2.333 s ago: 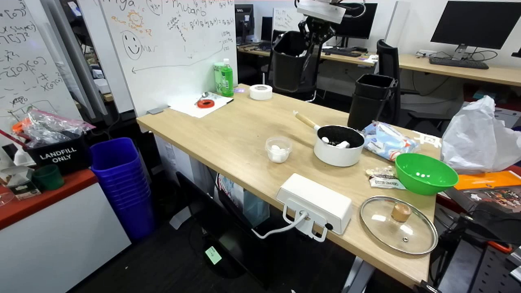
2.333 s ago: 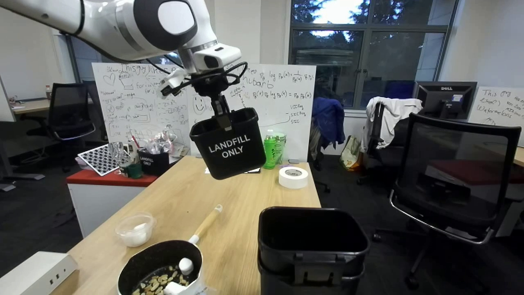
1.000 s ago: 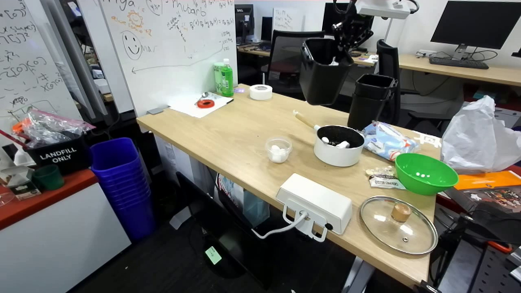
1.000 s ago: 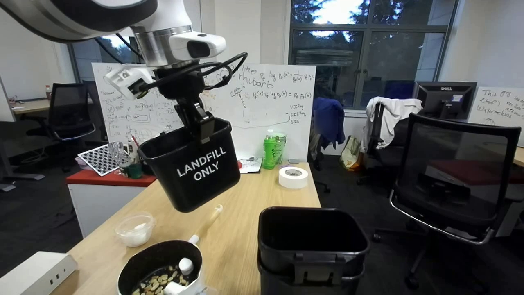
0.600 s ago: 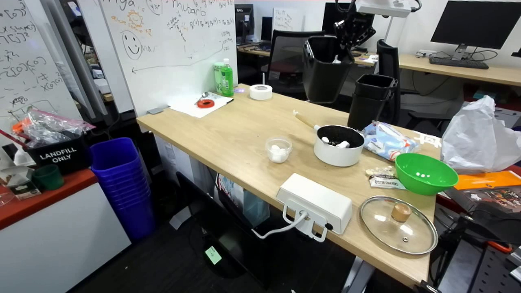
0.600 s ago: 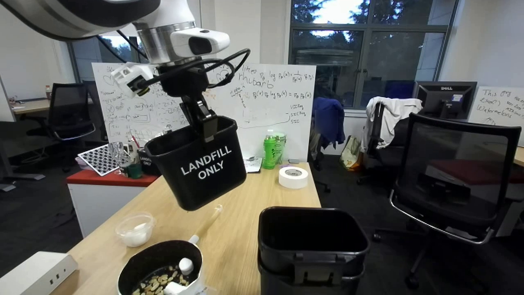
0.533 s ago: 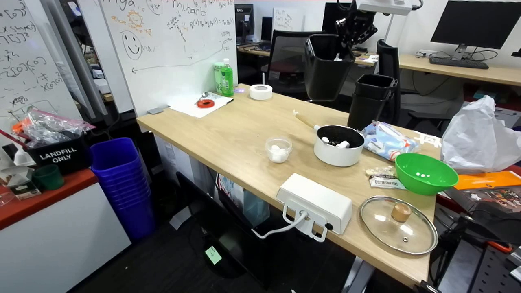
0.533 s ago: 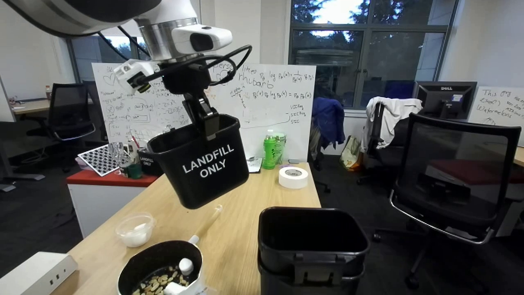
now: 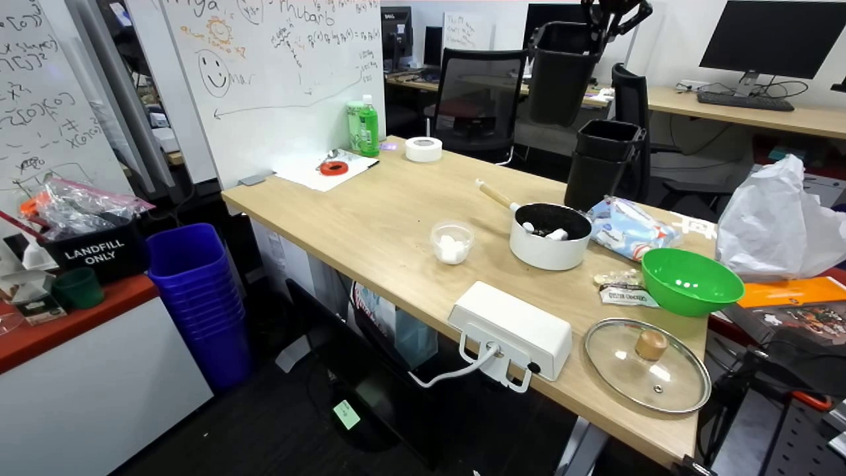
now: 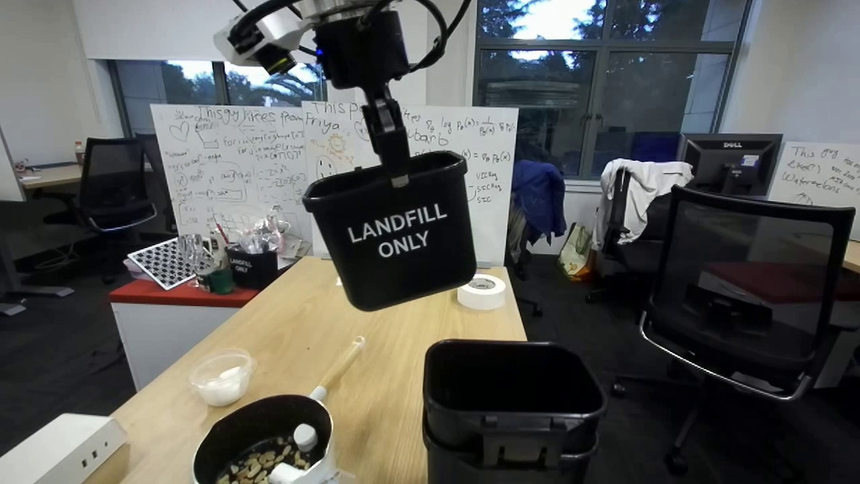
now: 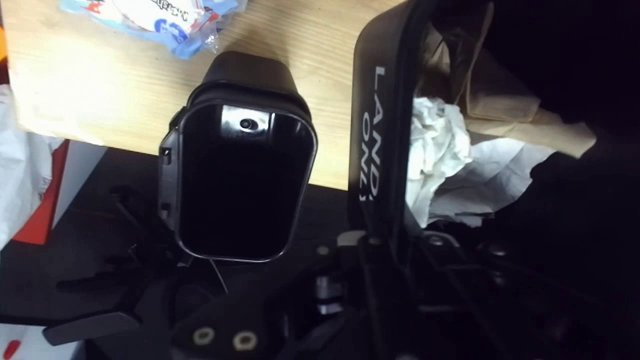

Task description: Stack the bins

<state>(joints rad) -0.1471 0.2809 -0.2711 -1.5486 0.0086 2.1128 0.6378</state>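
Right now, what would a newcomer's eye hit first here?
The black LANDFILL ONLY bin, hung tilted in mid-air from the claw, crumpled white paper inside. Next, the standing black bin, mouth open, near the edge of the table. Then, in an exterior view, the bright green bowl beside the glass lid.

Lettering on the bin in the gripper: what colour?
White: the lettering on the held bin shows best in an exterior view.
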